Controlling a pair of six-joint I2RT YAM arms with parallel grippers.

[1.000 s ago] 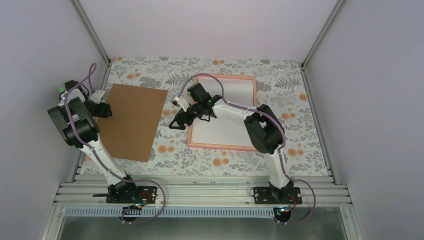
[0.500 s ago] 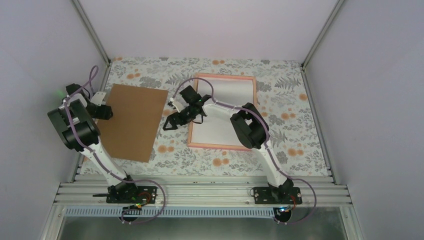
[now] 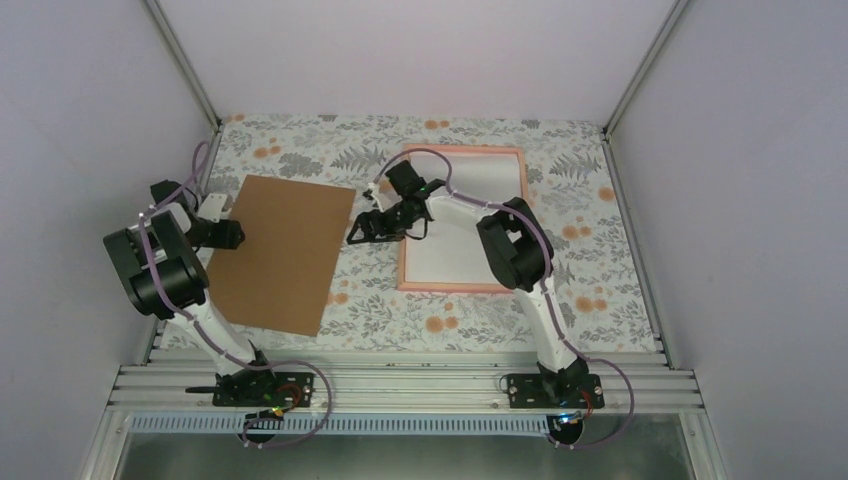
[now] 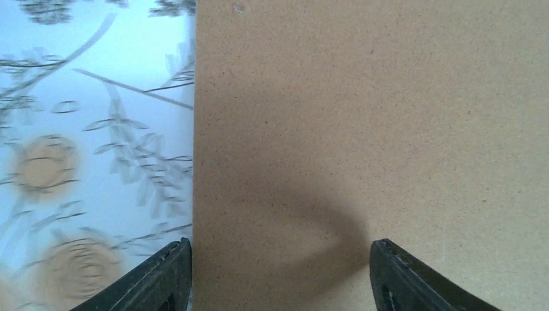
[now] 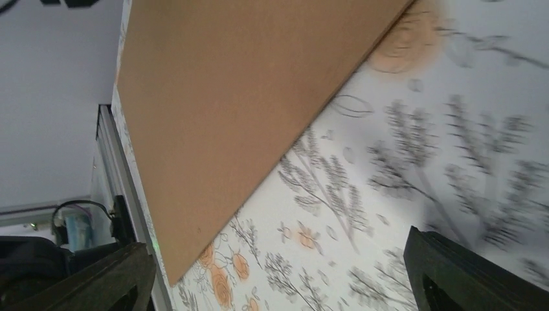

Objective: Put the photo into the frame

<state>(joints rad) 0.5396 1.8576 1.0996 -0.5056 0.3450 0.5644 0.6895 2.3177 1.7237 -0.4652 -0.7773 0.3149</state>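
We see a brown cardboard board (image 3: 283,253) (image 4: 369,129) (image 5: 246,97) lying flat on the left half of a floral tablecloth (image 3: 580,290), turned a little off square with it. The cloth carries grey ferns and orange blooms. Plain white walls (image 3: 420,60) close in three sides, and a ribbed aluminium rail (image 3: 400,385) runs along the near edge.

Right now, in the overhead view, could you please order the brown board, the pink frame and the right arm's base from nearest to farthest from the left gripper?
1. Brown board: right at the left gripper, whose open jaws sit at its left edge.
2. Pink frame: beyond the board, on the right side.
3. Right arm's base: at the near edge on the right, farthest.
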